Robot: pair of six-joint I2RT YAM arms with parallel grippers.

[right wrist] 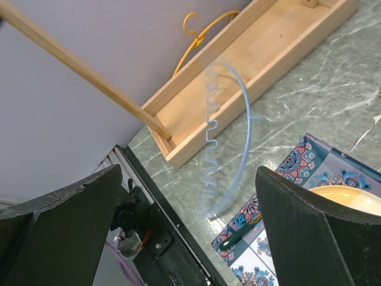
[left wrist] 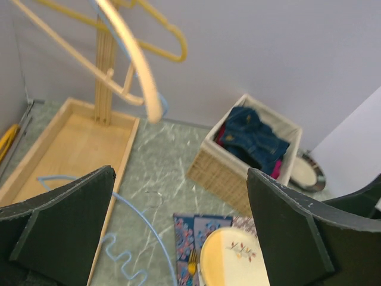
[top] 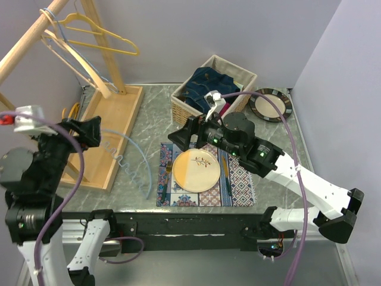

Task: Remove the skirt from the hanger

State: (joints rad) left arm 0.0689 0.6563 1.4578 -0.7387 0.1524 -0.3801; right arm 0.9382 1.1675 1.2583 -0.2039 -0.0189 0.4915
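Observation:
A light blue wire hanger [top: 136, 156] is falling, bare, above the marble table and the wooden rack base [top: 113, 128]. It also shows in the left wrist view as the blue hanger [left wrist: 140, 223] and in the right wrist view as the same hanger [right wrist: 243, 113]. A dark denim garment [top: 209, 83], apparently the skirt [left wrist: 253, 136], lies bunched in the wicker basket [top: 178, 102]. My left gripper [top: 94, 130] hovers open over the rack base, nothing between its fingers [left wrist: 180, 174]. My right gripper [top: 178, 138] hangs open and empty above the placemat's left part [right wrist: 189, 173].
A wooden rack at the left carries a yellow hanger [top: 101, 33] and a wooden hanger [top: 77, 59]. A cream and yellow plate [top: 193, 170] sits on a patterned placemat [top: 239, 185] with cutlery. A striped plate [top: 271, 104] lies at the back right. Another yellow hanger [right wrist: 196, 36] lies to the left of the rack base.

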